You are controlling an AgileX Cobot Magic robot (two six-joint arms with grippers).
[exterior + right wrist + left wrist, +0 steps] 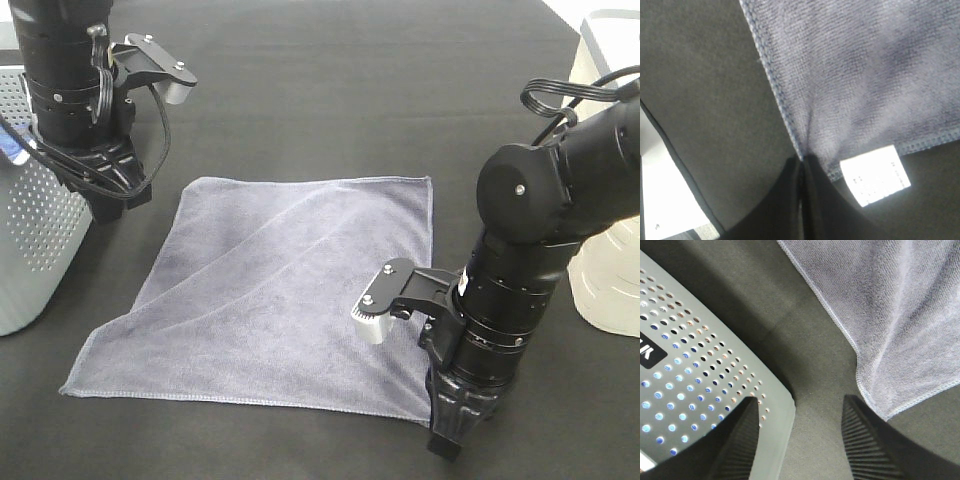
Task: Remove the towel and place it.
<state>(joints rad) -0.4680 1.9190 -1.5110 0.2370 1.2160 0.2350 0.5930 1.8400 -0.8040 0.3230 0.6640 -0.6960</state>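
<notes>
towel (pixel 270 290) lying flat mid-counter; right gripper (pixel 801 165) clenching its tagged near corner for lifting; left gripper (pixel 800 440) hovering released beside far corner.

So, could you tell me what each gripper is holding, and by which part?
The right gripper is shut on the towel, pinching its hem beside the white tag. The left gripper is open and holds nothing.

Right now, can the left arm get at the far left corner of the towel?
Probably yes. The left pincer is open just beside that corner of the towel, with bare black tabletop between them. The perforated grey basket sits close on its other side, but not in the way.
</notes>
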